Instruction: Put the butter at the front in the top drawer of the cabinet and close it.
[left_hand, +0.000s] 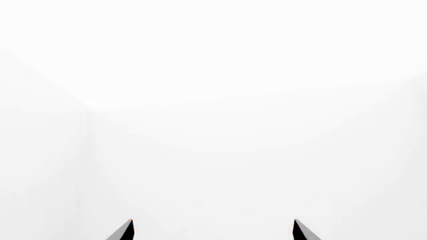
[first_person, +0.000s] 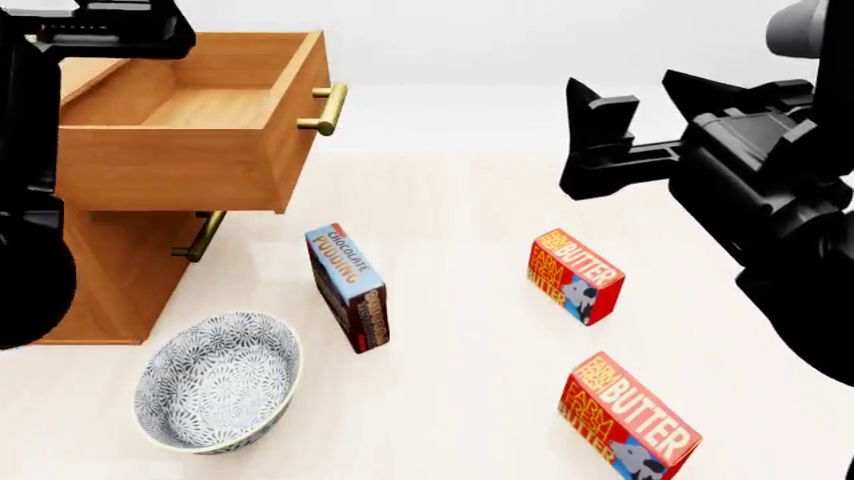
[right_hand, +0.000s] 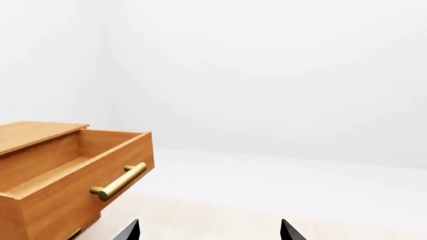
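Nearest the robot in the head view lay the butter, flat on the pale floor, its long axis slanting from near right to far left, its lower corner cut off by the picture's edge; a second butter carton lay farther back, slanted much the same way; left of them a patterned bowl sat tipped near the cabinet, and a chocolate pudding carton stood on edge between bowl and cartons, apart from both; beyond, the top drawer stood pulled well out and empty, its brass handle facing right; the left arm hid much of the cabinet; the right gripper hung above the far carton, fingers spread wide on nothing; the left gripper showed only two parted fingertips against white, holding nothing.
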